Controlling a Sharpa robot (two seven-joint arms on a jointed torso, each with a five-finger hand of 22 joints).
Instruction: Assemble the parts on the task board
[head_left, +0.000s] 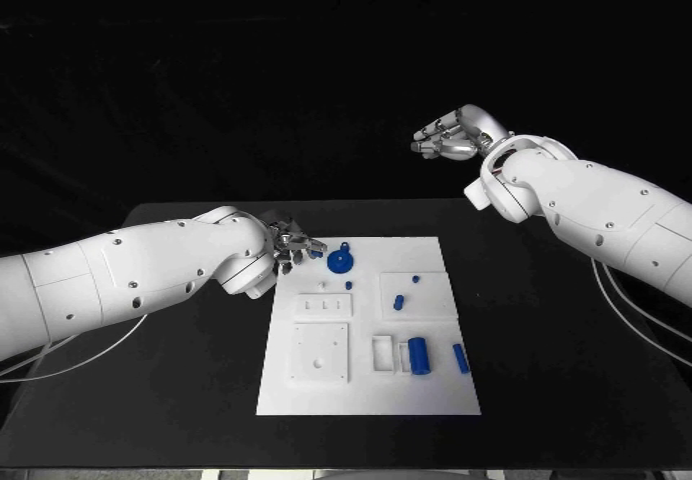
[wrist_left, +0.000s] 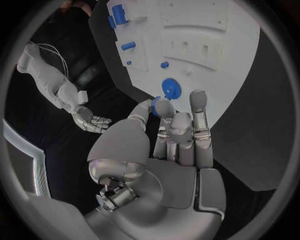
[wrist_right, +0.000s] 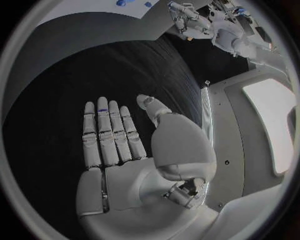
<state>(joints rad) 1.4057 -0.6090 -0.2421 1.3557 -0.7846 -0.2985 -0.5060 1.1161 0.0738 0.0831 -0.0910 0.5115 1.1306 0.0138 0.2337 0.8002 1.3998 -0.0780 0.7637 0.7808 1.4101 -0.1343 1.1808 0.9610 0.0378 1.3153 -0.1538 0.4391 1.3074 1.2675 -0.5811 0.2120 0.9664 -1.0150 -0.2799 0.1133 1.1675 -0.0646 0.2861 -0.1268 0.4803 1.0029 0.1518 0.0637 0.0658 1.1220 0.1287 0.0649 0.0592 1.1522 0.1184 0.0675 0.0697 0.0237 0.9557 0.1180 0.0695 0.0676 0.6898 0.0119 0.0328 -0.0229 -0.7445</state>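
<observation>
**Left hand pinching a small piece beside the round blue part**

Black bench and darkness are surrounding the white task board (head_left: 368, 325), which is lying in the middle before you. You are seeing the round blue part (head_left: 339, 262) sitting near the board's far left corner, with smaller blue parts (head_left: 418, 355) resting toward the near right. Your left hand (head_left: 289, 245) is hovering just beside that round part, thumb and forefinger pinching a small blue piece; I cannot tell whether a fingertip is touching the round part. Your right hand (head_left: 454, 133) is waiting well apart, beyond the bench's far edge, spread flat and empty, likely parked clear of the work.
</observation>
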